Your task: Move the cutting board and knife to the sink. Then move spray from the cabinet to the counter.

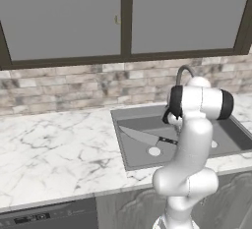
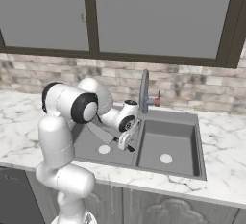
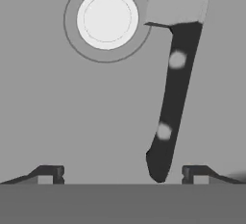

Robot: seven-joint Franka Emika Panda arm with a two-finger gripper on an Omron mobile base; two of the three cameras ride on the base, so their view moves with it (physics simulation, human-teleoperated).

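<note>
Fingertips of the spread claw (image 3: 123, 174) flank the knife (image 3: 175, 88) handle's butt; blade runs toward twelve o'clock, beside the sink (image 3: 57, 117) drain.

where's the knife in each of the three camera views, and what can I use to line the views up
Left base view: the knife lies in the sink's left basin, tip toward upper left.
Right base view: blade shows in the left basin, behind the arm.
Hand view: black handle right of centre, between the open fingertips.
Shared landmark: the round white drain beside it.
</note>
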